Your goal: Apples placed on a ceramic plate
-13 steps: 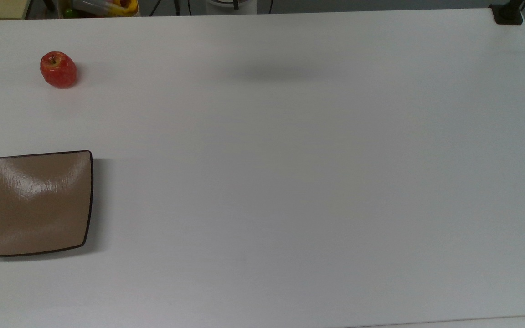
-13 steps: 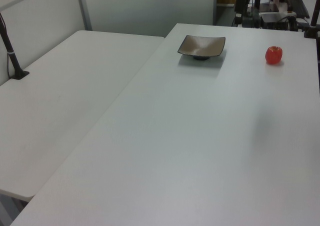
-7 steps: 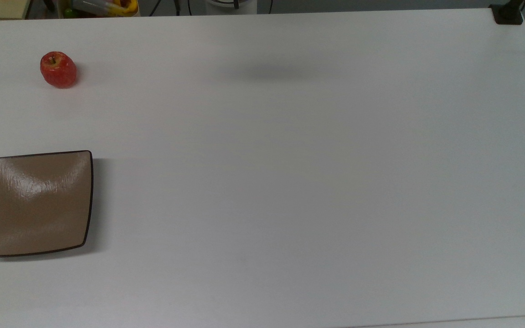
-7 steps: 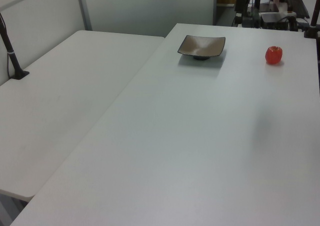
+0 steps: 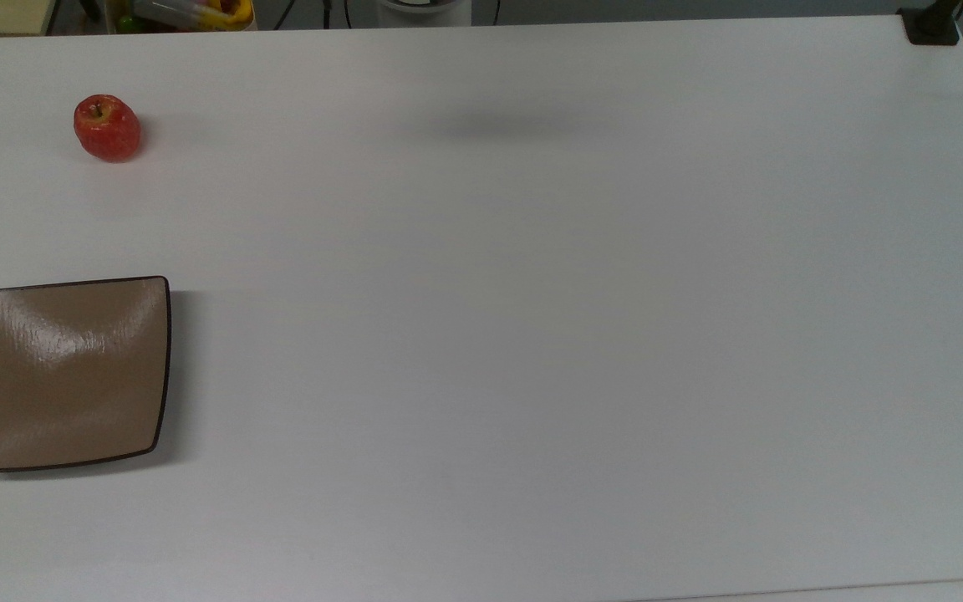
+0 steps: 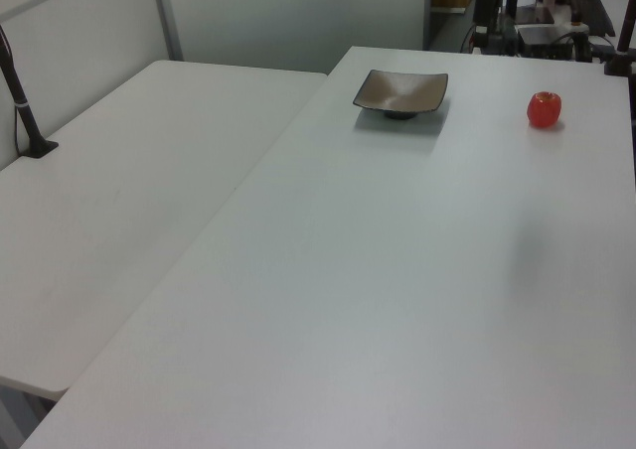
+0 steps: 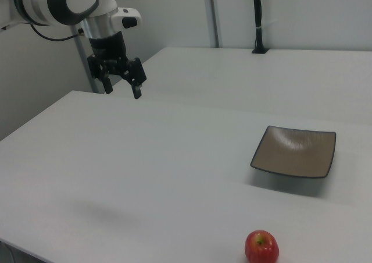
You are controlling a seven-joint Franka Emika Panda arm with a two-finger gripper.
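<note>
A broad white table (image 5: 532, 334) fills the workspace, with a second pale table butted against it in the left view and plain partition walls behind. The apple (image 5: 106, 127) sits upright on the bare tabletop near the top view's upper left, stem up, well apart from the ceramic plate (image 5: 63, 376), which lies flat and unloaded near the same view's left edge; in the right view the apple (image 7: 261, 246) is at the near edge and the plate (image 7: 295, 151) beyond it. The gripper (image 7: 121, 80) hangs high above the table in the right view's upper left, far from both, its two fingers spread and carrying nothing. Nothing of the task looks done yet: the likely first move is a long reach across to the apple, whose glossy round skin may slip unless the fingers close squarely on its sides.
</note>
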